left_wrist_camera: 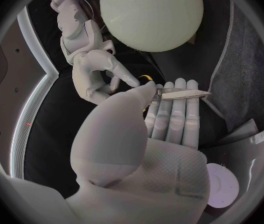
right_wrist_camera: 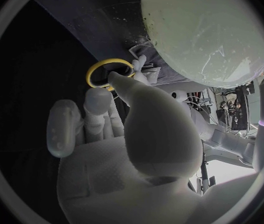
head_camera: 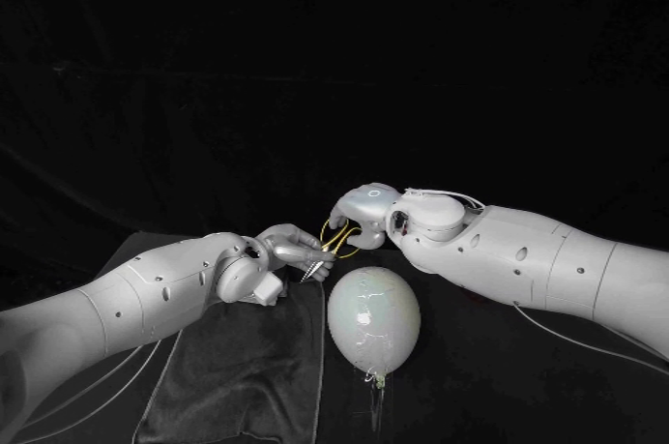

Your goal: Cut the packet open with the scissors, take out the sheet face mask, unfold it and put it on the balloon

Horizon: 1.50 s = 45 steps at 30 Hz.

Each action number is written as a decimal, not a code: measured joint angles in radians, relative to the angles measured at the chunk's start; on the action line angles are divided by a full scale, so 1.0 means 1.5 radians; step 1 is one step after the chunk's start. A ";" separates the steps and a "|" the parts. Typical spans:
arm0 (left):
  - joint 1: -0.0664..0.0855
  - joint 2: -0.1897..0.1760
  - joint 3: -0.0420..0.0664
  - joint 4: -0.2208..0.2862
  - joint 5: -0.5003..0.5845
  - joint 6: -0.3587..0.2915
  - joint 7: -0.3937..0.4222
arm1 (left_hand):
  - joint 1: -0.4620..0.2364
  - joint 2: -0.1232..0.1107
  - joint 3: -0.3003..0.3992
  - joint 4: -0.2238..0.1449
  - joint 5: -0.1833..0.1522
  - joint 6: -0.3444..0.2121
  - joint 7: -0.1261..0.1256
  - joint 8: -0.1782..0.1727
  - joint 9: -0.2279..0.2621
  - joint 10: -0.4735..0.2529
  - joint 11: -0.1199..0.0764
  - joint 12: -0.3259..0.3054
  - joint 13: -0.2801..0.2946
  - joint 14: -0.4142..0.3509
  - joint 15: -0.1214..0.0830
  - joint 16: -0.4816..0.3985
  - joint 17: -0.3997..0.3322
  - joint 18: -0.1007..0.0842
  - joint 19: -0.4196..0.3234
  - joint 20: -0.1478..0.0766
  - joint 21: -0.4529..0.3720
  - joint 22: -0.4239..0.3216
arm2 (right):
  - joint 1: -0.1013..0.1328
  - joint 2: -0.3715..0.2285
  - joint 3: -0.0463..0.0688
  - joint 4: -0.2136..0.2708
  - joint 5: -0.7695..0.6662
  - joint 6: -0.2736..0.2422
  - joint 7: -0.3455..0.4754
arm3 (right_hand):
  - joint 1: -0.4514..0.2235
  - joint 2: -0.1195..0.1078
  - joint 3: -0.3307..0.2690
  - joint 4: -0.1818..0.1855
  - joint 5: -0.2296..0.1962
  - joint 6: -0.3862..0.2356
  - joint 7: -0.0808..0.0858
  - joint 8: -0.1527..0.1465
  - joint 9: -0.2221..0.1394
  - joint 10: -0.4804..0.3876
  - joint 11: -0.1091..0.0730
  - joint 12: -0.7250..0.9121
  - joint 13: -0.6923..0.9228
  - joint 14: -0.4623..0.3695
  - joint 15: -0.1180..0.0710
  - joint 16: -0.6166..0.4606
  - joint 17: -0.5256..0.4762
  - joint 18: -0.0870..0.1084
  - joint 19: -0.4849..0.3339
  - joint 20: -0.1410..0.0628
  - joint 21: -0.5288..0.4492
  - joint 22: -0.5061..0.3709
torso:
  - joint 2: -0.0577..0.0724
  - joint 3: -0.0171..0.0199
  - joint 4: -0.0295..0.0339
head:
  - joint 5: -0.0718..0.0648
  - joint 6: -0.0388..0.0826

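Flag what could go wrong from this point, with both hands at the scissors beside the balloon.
1. The left hand pinches the scissors by the blades, while the right hand only reaches the yellow handle loop. A loose grip could drop them.
2. The balloon lies close by, so falling or swinging blades might puncture it.

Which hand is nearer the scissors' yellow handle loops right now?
Right. The right hand has a fingertip at the scissors' yellow loops; the left hand pinches the blade end, away from the loops.
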 measured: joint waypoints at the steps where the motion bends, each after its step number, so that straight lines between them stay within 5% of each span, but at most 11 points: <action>1: 0.000 0.000 0.000 0.000 -0.001 0.002 0.000 | 0.000 0.000 0.000 0.000 0.000 0.000 0.000 0.000 0.000 0.000 0.000 0.000 0.000 0.000 0.000 0.000 0.000 0.000 0.000 0.000 0.000 0.000 | 0.000 0.001 0.000 -0.001 -0.002 0.001 -0.001 | 0.001 0.001 0.001 0.001 0.000 0.000 0.000 0.000 0.000 0.000 0.000 0.000 0.000 0.000 0.000 0.000 0.000 0.000 0.000 0.000 0.000 0.000 | 0.000 0.0000 -0.0002 | 0.000 0.000; 17: -0.001 0.002 -0.001 0.002 -0.011 0.005 0.015 | -0.001 0.001 -0.001 -0.001 0.000 0.001 0.002 -0.001 0.000 0.000 0.000 -0.002 0.000 0.000 0.000 0.000 0.001 -0.004 -0.005 0.000 0.005 0.004 | -0.011 0.015 -0.005 -0.019 -0.015 0.025 -0.002 | -0.002 0.007 0.035 -0.002 -0.003 0.033 0.001 0.011 0.003 0.045 0.001 0.004 0.000 0.000 0.000 0.005 -0.002 0.000 0.000 0.000 0.000 0.000 | 0.000 0.0004 0.0001 | 0.004 0.000; 21: -0.001 0.002 -0.001 0.003 -0.010 0.004 0.021 | -0.003 0.003 -0.001 -0.001 0.000 0.001 0.002 -0.002 0.000 0.000 0.000 -0.002 0.000 0.001 0.001 0.000 0.001 -0.005 -0.006 -0.001 0.008 0.005 | -0.013 0.017 -0.006 -0.022 -0.017 0.029 -0.001 | -0.013 0.007 0.051 0.001 -0.006 0.055 0.007 0.021 0.008 0.078 0.007 0.011 0.000 0.014 0.015 0.057 0.057 -0.015 0.017 0.009 0.018 0.000 | 0.000 0.0004 -0.0006 | 0.004 0.000; 26: 0.000 -0.001 0.000 0.008 -0.010 0.003 0.025 | -0.003 0.003 -0.001 -0.001 -0.001 0.001 0.002 -0.004 0.000 0.000 0.000 -0.002 0.000 0.001 0.001 0.000 0.002 -0.005 -0.009 -0.001 0.010 0.007 | -0.015 0.018 -0.006 -0.027 -0.019 0.029 0.002 | -0.018 0.007 0.064 0.003 -0.006 0.069 0.012 0.029 0.013 0.107 0.012 0.011 0.000 0.018 0.018 0.093 0.097 -0.015 0.038 0.016 0.044 0.000 | 0.000 0.0004 -0.0016 | 0.004 0.000; 45: 0.044 -0.024 -0.004 0.049 -0.026 0.021 -0.002 | -0.004 0.003 -0.003 -0.003 0.000 0.001 0.001 -0.004 0.000 0.003 -0.003 -0.001 0.000 0.006 0.001 0.000 0.003 -0.005 -0.009 0.000 0.015 0.011 | -0.012 0.018 -0.004 -0.034 -0.027 0.015 0.010 | -0.016 0.035 0.100 -0.005 -0.019 0.078 0.012 0.039 0.022 0.157 0.026 0.010 0.002 0.018 0.018 0.138 0.141 -0.025 0.048 0.017 0.066 0.000 | 0.000 0.0003 -0.0010 | 0.002 -0.002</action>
